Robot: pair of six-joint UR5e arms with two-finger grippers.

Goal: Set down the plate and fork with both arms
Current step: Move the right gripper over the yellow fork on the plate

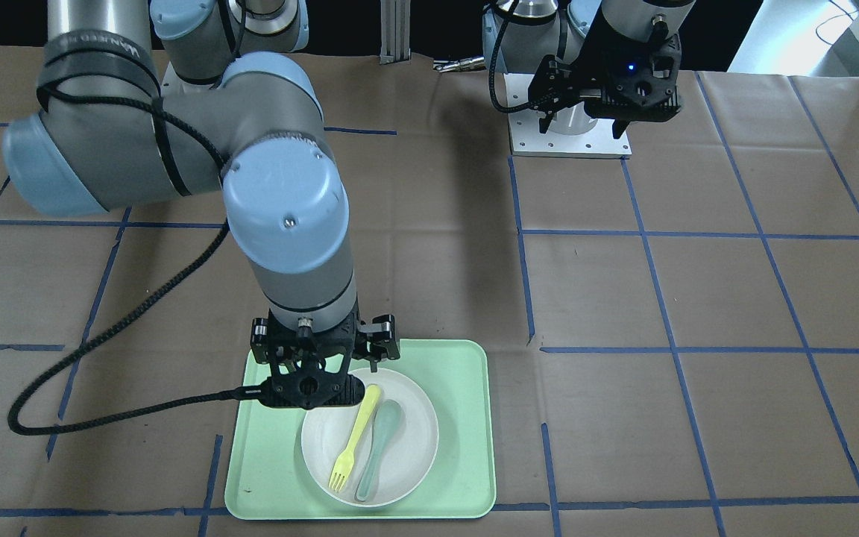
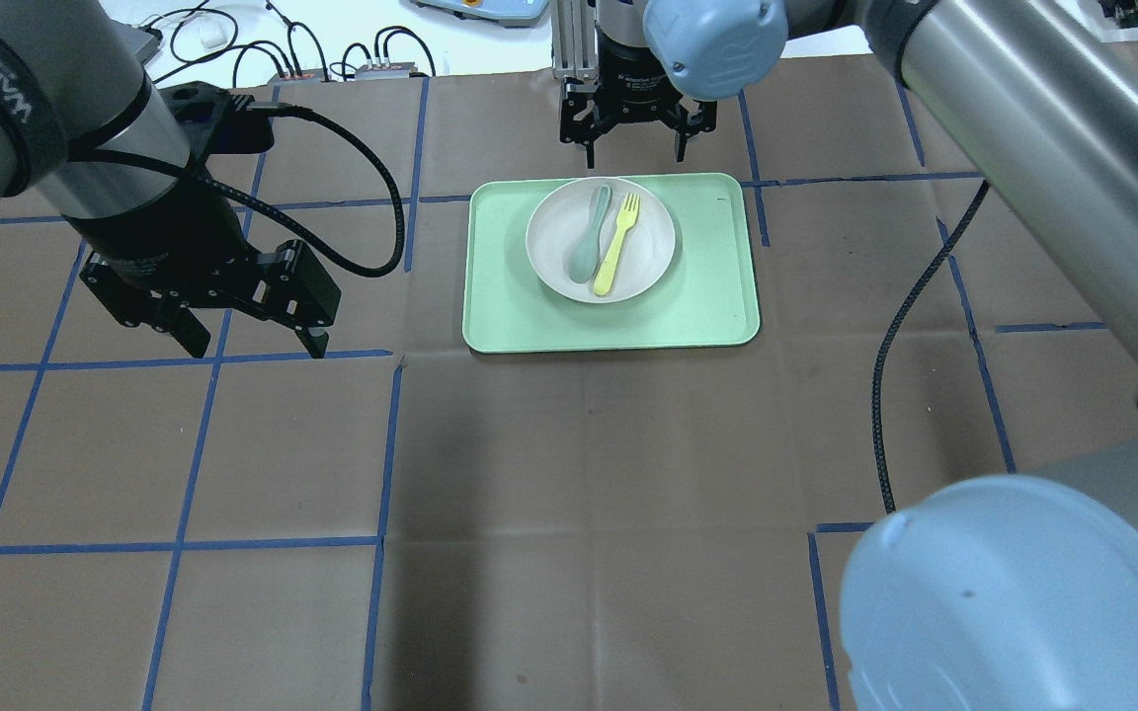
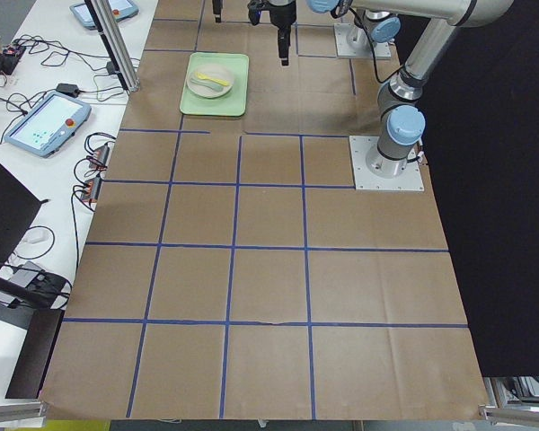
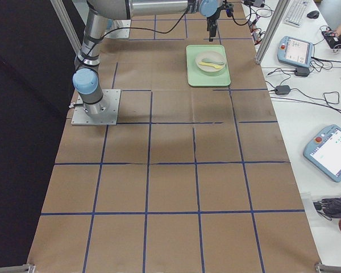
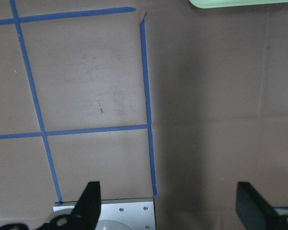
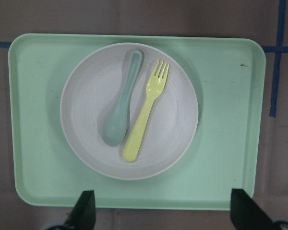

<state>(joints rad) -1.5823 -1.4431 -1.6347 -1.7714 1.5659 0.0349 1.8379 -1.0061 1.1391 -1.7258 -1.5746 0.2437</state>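
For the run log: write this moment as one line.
left gripper: open, empty, over table | right gripper: open, empty, above tray | plate: on tray | fork, spoon: side by side on plate

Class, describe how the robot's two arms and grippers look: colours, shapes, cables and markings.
Both the right arm and the left arm are grey metal tubes with rounded light-blue caps at the joints. A black strap with white lettering wraps each. A black braided cable runs to each gripper. The right gripper and the left gripper are black and angular, with two fingers apiece.
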